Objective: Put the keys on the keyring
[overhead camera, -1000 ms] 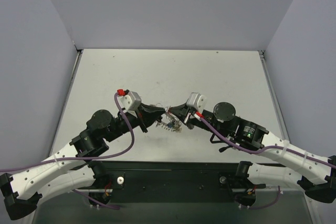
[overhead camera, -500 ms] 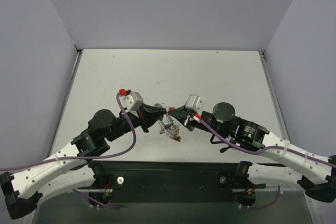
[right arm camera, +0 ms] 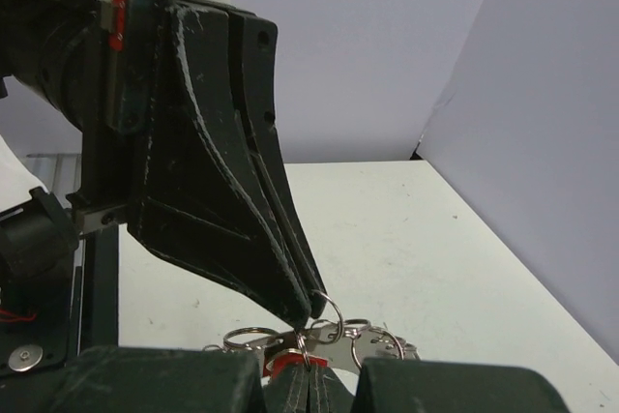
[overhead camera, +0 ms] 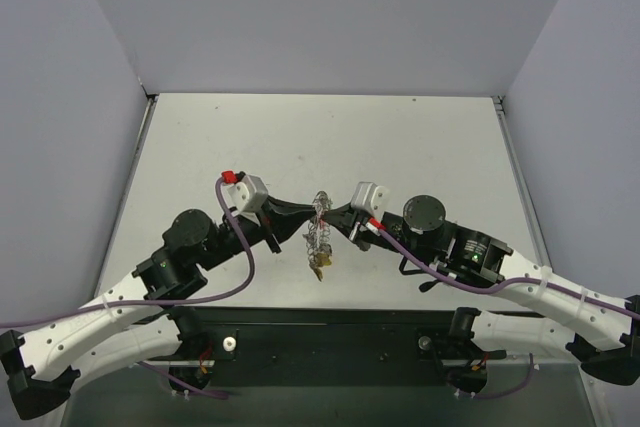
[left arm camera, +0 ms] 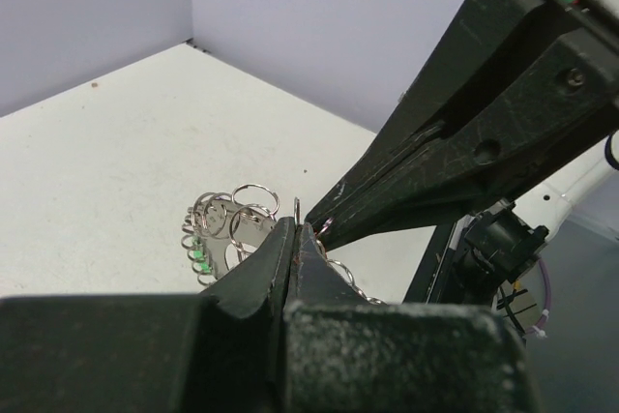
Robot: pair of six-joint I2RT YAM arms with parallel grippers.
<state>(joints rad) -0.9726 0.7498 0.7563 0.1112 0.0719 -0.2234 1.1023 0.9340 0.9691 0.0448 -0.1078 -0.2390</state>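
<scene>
Silvery wire catches the eye first: one large thin hoop keyring with a lacy, coiled rim (overhead camera: 319,232) dangles from the spot where the two arms meet, above the near middle of the white table (overhead camera: 420,147). From overhead it looks folded narrow, with a small cluster of gold-yellow pieces (overhead camera: 318,266) at its lower end.

Two grippers meet there, tip almost against tip. The black left gripper (overhead camera: 313,207) has its fingers pressed tight together. In its own wrist view a bit of the hoop's wire pokes up out of that seam, so it is pinching the keyring's rim. The black right gripper (overhead camera: 331,211) also has its fingers together. In its wrist view one red-headed metal key (right arm camera: 289,364) sits right at the seam and looks nipped there, touching the small loops of the rim.

In the left wrist view I can make out at least three small round loops (left arm camera: 238,212) bunched just left of the fingertips. Two green spots low on that bunch look like green-headed keys (left arm camera: 199,256) already on the hoop. I see no blue key from here, and the bunch is too tangled for a full count.
</scene>
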